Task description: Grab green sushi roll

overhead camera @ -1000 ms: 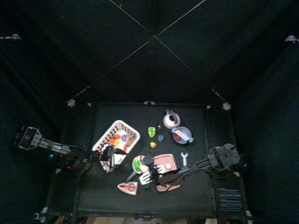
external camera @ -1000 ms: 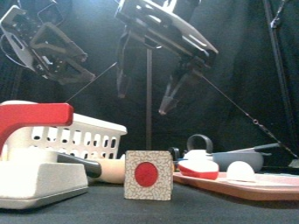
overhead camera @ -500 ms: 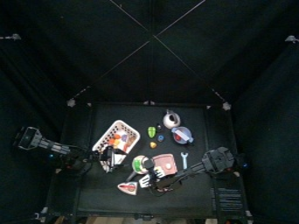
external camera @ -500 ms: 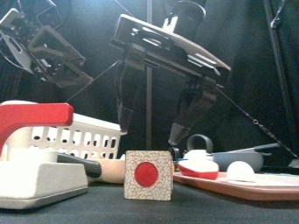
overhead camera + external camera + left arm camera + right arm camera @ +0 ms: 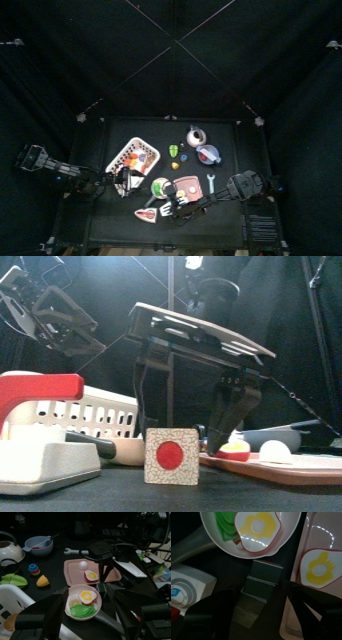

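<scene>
Over one bowl (image 5: 238,552), one green sushi roll (image 5: 226,526), two fried eggs (image 5: 258,527), left claw (image 5: 90,619), right claw (image 5: 256,619) spread empty.

In the top view the things on the worktop (image 5: 94,135) were too small to tell apart clearly, and the right gripper (image 5: 171,207) was a dark blur near the white bowl (image 5: 159,187).

In the right wrist view that bowl (image 5: 278,542) was cut off by the picture's edge. The green food piece (image 5: 226,526) inside it showed only as a ridged part, cut off by the picture's top edge.

In the front view the right arm (image 5: 201,346) hid what lay behind it beside the red-dot card (image 5: 171,456). The white basket (image 5: 74,416) was partly hidden by a red-and-white object (image 5: 40,436).

The left fingers (image 5: 47,614) were dark and blurred.
</scene>
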